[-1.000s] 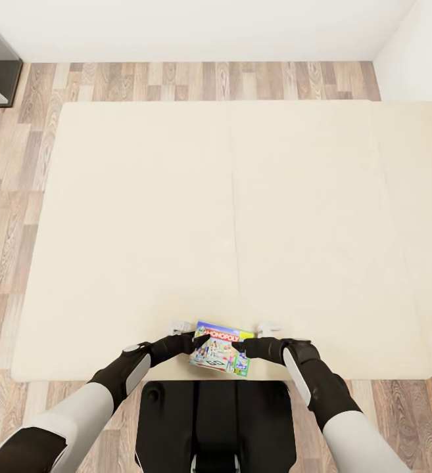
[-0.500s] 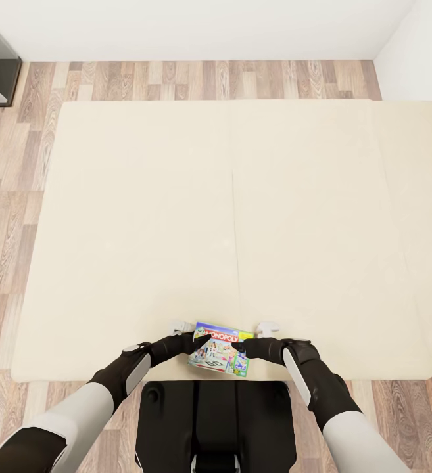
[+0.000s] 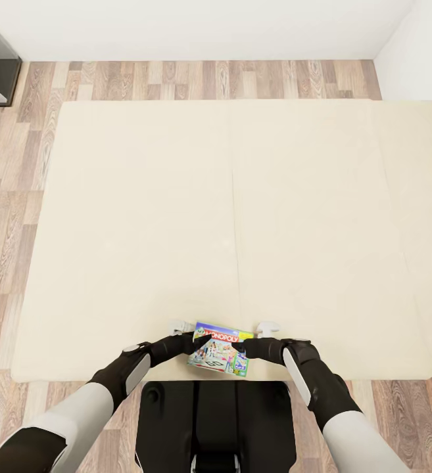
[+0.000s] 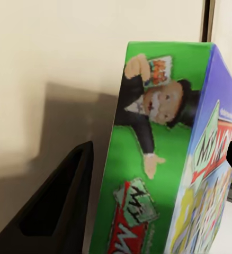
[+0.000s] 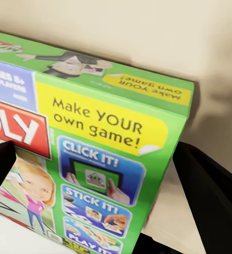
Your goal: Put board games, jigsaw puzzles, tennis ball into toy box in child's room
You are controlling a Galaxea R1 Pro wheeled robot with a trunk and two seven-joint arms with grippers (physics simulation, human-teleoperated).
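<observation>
A MONOPOLY board game (image 3: 219, 349) sits at the near edge of the bed (image 3: 143, 217), directly in front of the robot's trunk, with both arms closed in on it. The left gripper (image 3: 197, 341) meets the box's left end and the right gripper (image 3: 239, 347) its right end, black fingertips overlapping the printed lid. In the left wrist view a dark finger (image 4: 55, 209) stands beside the box's green side panel (image 4: 148, 159), the other finger barely showing past the lid. In the right wrist view the lid (image 5: 95, 148), reading "Make YOUR own game!", lies between two dark fingers (image 5: 211, 196). Each pair of jaws straddles the box, spread apart; whether they actually press it cannot be told. Beyond the beige mattress lie wood-plank floor (image 3: 176, 80) and a white wall (image 3: 196, 26).
</observation>
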